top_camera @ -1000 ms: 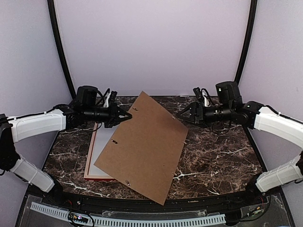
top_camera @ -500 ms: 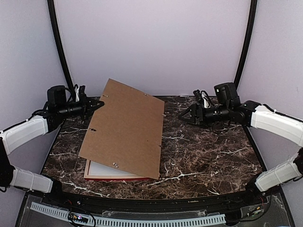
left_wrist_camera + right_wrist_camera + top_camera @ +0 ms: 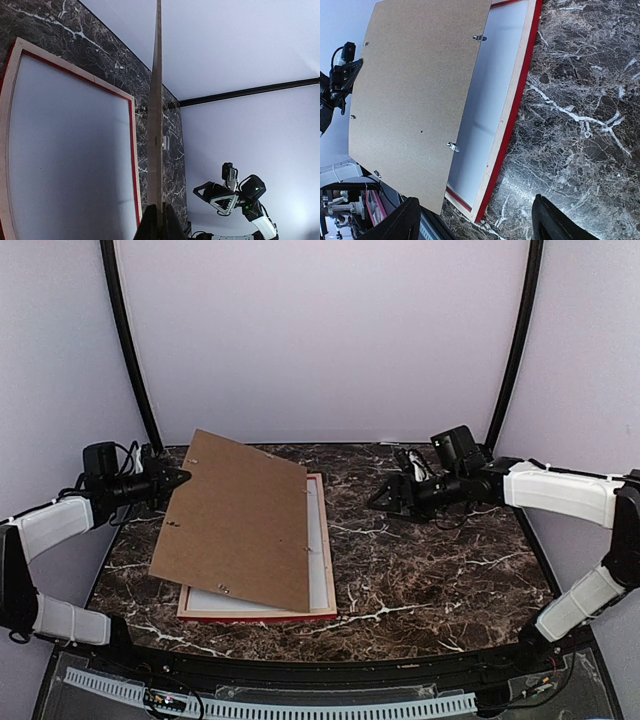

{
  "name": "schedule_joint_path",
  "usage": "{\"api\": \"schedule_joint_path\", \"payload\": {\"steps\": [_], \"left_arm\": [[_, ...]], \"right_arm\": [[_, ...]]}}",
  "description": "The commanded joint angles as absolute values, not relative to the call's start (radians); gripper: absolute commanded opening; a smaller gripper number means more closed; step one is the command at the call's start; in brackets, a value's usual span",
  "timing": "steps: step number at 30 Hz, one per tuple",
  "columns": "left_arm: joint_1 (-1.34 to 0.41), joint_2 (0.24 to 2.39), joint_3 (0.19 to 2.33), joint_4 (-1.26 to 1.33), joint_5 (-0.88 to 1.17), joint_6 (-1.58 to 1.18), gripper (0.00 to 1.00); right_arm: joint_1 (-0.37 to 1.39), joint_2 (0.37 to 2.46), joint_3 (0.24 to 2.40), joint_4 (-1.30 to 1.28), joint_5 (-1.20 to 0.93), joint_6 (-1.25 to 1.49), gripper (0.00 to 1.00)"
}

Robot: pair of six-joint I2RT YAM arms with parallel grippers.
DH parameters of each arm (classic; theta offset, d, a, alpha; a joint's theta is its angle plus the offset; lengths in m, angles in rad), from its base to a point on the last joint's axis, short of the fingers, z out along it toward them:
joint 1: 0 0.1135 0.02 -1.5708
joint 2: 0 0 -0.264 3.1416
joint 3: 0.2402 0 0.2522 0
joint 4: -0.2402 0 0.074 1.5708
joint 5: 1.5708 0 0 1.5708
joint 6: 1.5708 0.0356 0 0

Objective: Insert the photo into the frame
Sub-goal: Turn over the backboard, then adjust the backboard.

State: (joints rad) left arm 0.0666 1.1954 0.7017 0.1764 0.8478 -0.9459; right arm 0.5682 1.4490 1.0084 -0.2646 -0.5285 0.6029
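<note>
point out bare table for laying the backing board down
Free: marble between the frame and the table's right edge, in front of the right gripper. Crowded: the left, where the left gripper holds the backing board tilted over the frame.

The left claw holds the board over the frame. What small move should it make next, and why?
Probably swing the board to the left, clear of the frame, and set it on the table. The left claw is shut on the board's edge, and the tilted board covers most of the frame's open back. The right claw is open and empty.
</note>
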Motion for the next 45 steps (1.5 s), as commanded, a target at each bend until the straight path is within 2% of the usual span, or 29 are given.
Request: {"api": "schedule_joint_path", "payload": {"steps": [1, 21, 45], "left_arm": [[0.079, 1.238, 0.667, 0.312, 0.926, -0.984, 0.00], [0.077, 1.385, 0.611, 0.538, 0.894, -1.075, 0.00], [0.063, 1.508, 0.597, 0.668, 0.880, -1.093, 0.00]], "right_arm": [[0.565, 1.486, 1.045, -0.217, -0.551, 0.594, 0.77], [0.565, 1.568, 1.075, -0.216, -0.560, 0.586, 0.77], [0.562, 1.610, 1.086, -0.218, -0.563, 0.581, 0.77]]}}
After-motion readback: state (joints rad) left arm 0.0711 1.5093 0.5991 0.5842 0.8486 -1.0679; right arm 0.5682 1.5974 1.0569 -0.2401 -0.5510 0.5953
